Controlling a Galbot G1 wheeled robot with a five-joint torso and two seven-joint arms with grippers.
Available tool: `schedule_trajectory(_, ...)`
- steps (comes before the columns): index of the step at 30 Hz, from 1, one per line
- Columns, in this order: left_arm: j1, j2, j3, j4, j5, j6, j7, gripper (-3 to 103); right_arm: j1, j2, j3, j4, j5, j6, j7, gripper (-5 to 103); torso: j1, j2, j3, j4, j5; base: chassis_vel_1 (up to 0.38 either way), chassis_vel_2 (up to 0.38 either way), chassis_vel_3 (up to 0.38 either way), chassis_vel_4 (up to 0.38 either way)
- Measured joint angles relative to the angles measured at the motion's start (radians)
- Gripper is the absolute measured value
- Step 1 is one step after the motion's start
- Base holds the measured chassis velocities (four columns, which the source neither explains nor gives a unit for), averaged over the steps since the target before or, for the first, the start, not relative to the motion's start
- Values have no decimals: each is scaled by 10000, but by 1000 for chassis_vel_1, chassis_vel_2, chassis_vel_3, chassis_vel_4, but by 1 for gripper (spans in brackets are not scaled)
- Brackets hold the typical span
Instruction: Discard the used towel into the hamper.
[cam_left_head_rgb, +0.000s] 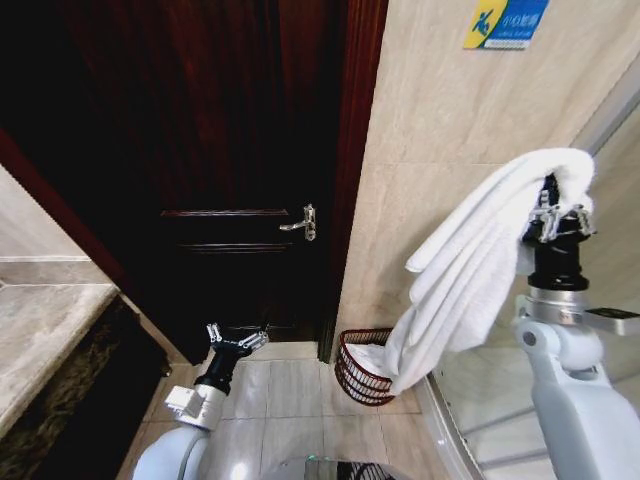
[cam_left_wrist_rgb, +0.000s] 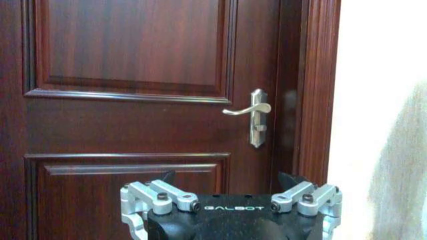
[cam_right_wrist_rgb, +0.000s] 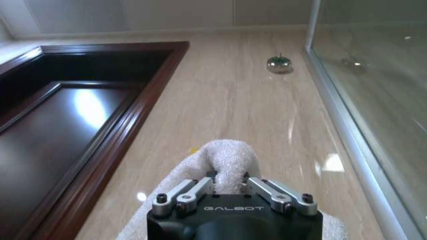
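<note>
Towel (cam_left_head_rgb: 470, 270) hangs from our right gripper (cam_left_head_rgb: 556, 222), raised high on the right by the glass shower panel (cam_left_head_rgb: 620, 200). Wrist view shows the jaws clamped on a bunched fold of terry, so the gripper is closed on the towel. It drapes down and to the left; the low end appears to reach the hamper (cam_left_head_rgb: 362, 368), which sits on the floor tiles (cam_left_head_rgb: 280, 390) against the beige wall (cam_left_head_rgb: 440, 140), just right of the dark door (cam_left_head_rgb: 220, 150). We can't tell if that end is inside the rim or only in front of it.

Left gripper (cam_left_head_rgb: 236, 340) is parked low near the door, jaws spread open, holding nothing.

Risks from here:
- Hamper mouth is small and the towel is long. If we release from this height, we expect the bulk to land across the rim or slide off onto the floor.
- Grip point sits to the right of the hamper, not over it. Dropping before we recentre means a miss on the shower side.
- Towel weight on one edge of a light wicker basket could tip or push it.
- Terry loops may snag on the jaws, so the towel may not fall cleanly on opening.
- Right arm is close to the glass; a wide swing could hit it.
</note>
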Motion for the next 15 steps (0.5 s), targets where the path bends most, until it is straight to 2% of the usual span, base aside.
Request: schedule_trajectory(15, 0, -1, 0, 0, 0, 0, 0, 100, 384, 131, -460, -1325, -181, 366, -356, 10, 0, 0, 0, 0, 0, 0, 0, 0, 0)
